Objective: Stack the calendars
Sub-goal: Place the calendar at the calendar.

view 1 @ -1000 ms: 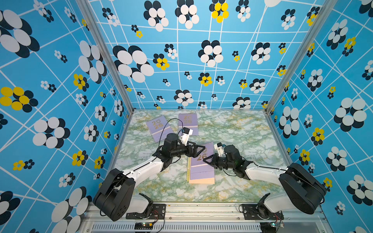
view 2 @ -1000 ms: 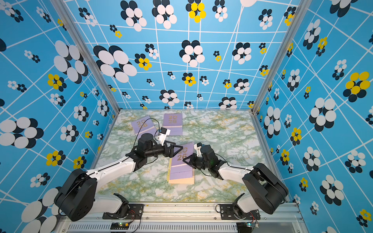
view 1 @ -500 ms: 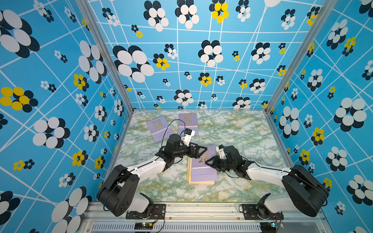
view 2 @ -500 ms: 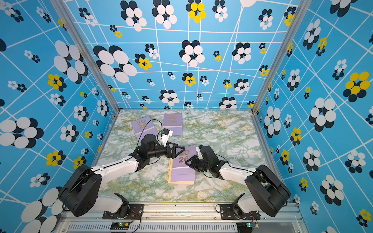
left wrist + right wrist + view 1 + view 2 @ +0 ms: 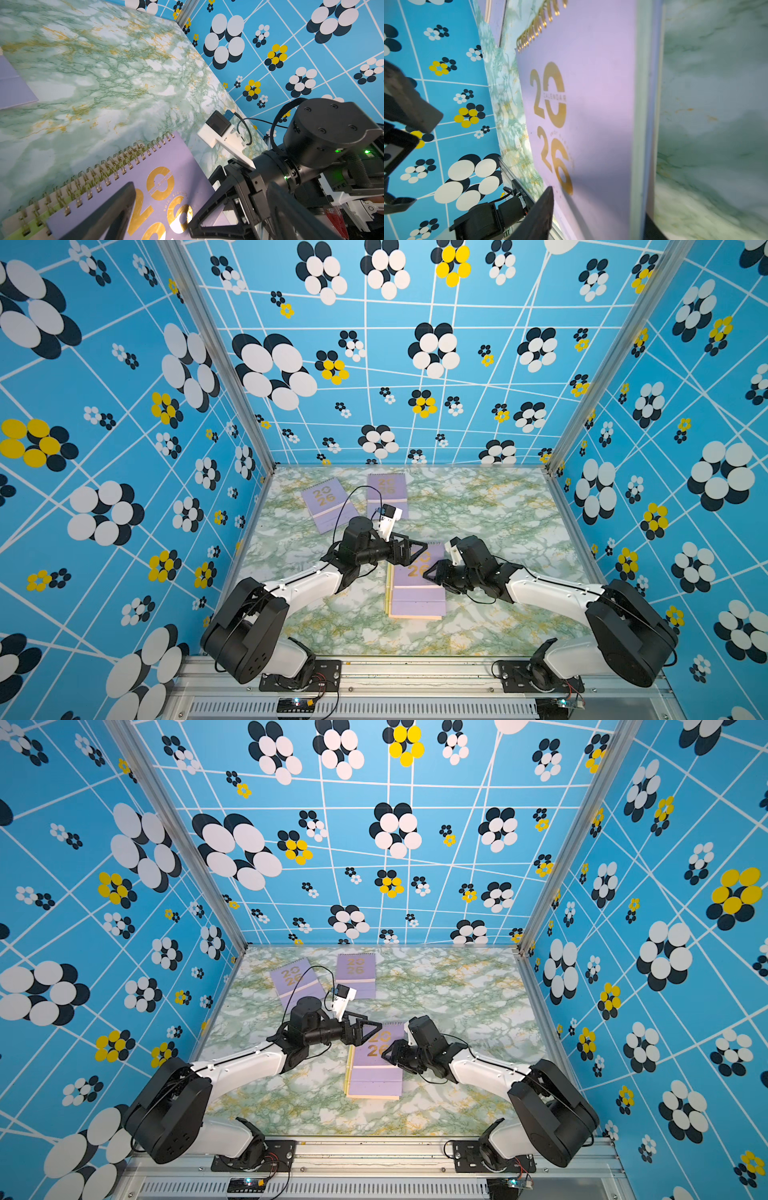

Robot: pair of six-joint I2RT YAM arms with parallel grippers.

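Note:
A stack of calendars (image 5: 417, 596) (image 5: 375, 1078) lies at the table's front middle. A lilac "2026" calendar is on top, with peach and yellow edges under it (image 5: 166, 162) (image 5: 591, 83). Two more lilac calendars (image 5: 325, 504) (image 5: 386, 493) lie flat at the back left, in both top views. My left gripper (image 5: 412, 554) (image 5: 199, 193) hangs open over the stack's spiral end, holding nothing. My right gripper (image 5: 436, 572) (image 5: 598, 207) is at the stack's right edge. Its jaws stand apart astride that edge.
The green marble table (image 5: 478, 510) is boxed in by blue flowered walls on three sides, with a metal rail (image 5: 415, 672) along the front. The two arm bases sit at the front corners.
My right gripper has opened and let go of the top lilac calendar, which now lies flat on the stack. My left gripper has shifted slightly right over the spiral end.

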